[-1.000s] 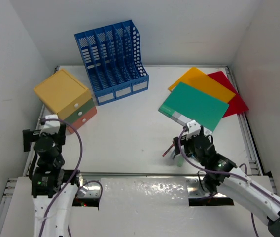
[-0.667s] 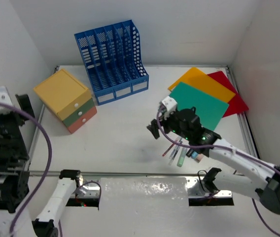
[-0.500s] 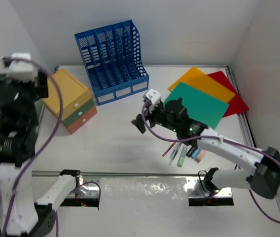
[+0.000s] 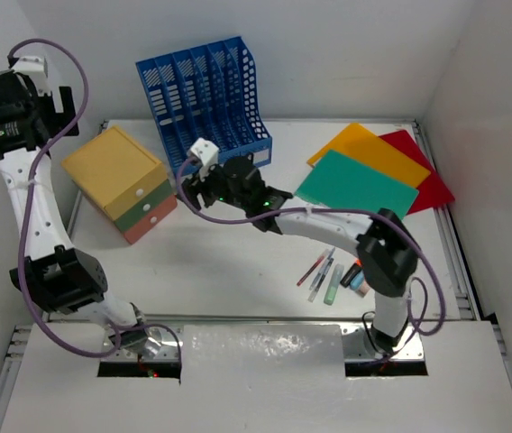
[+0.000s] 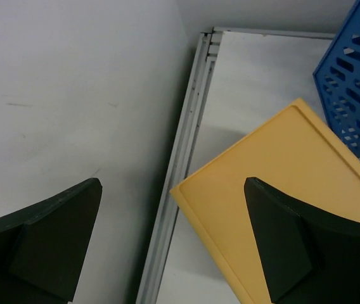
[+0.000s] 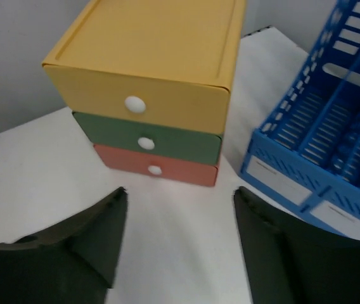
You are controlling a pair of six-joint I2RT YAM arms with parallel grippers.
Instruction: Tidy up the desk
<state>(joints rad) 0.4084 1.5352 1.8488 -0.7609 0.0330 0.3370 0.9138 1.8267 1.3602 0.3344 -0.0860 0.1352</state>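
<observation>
Desk (image 4: 238,262) fills the white-walled bay, rails along its edges, and by my reading it is not yet tidied at all. Three folders, green (image 4: 355,194), orange (image 4: 364,149) and red (image 4: 427,180), lie flat and overlapped at the far right. Pens (image 4: 326,273) and a few small bits lie loose near the front right. The rack (image 4: 206,99) stands at the far middle with every slot I can see bare. The drawer box (image 4: 116,171) sits at the left, all three drawers closed. So the folders seem left to file and the pens left to put away; no item looks sorted so far.

The right gripper (image 6: 179,202) hovers well above the desk between rack and box, facing the drawer fronts, jaws closing and grasping nothing. The left gripper (image 5: 172,190) hangs high over the box's far left corner beside the wall, jaws released and bare.

A second ago the right arm sat folded low at the near edge, its gripper just beside the pens. Since then the right arm has stretched across the desk toward the box, leaving the pens where they lay. The left arm has swung higher up on the wall side. Folders, rack, box and pens have not shifted.
</observation>
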